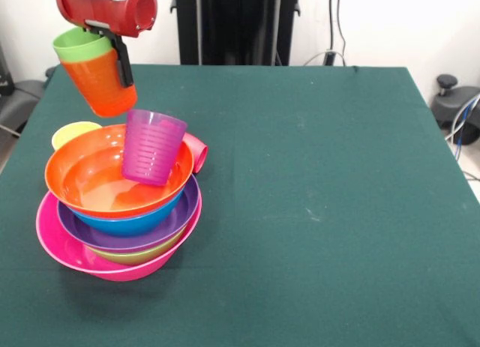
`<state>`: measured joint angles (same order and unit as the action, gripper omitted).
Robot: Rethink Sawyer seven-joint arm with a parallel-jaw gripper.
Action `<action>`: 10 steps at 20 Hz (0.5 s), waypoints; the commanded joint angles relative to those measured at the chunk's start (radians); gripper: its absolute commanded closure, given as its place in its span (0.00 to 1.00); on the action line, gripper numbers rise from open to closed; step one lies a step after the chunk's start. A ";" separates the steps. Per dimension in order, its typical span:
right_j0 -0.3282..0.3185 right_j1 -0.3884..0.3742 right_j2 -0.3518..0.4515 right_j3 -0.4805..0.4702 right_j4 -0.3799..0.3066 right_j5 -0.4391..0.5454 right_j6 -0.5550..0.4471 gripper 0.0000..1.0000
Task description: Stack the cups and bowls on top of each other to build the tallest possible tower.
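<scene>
My tool [118, 58] grips the orange cup [101, 85], a green cup [79, 43] nested inside, tilted above the tower [120, 212]. The purple cup [152, 147] leans in the top orange bowl [82, 178]. Yellow [73, 132] and red [197, 151] cups lie behind on the worktop [315, 212].

Gripper [112, 58] sat at approx 10 o'clock in the frame, clamped on an orange cup [101, 85] w/ a green cup [79, 43] nested inside; both tilted, held clear above the tower [120, 212]. Tower at 8 o'clock on the green table [322, 204]: pink bowl [64, 246] as base, then green bowl [135, 255], purple bowl [165, 227], blue bowl [135, 223], orange bowl [82, 174] on top. Purple cup [152, 147] leaned inside the orange bowl. Yellow cup [73, 133] behind the stack at its 11 o'clock; red cup [196, 151] lay at its 2 o'clock, partly hidden.
</scene>
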<state>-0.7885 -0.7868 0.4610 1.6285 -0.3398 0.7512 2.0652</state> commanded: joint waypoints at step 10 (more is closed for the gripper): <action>0.016 -0.074 0.028 0.032 0.011 0.105 -0.102 1.00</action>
<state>-0.7899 -0.8210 0.4610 1.6315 -0.3333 0.7514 2.0652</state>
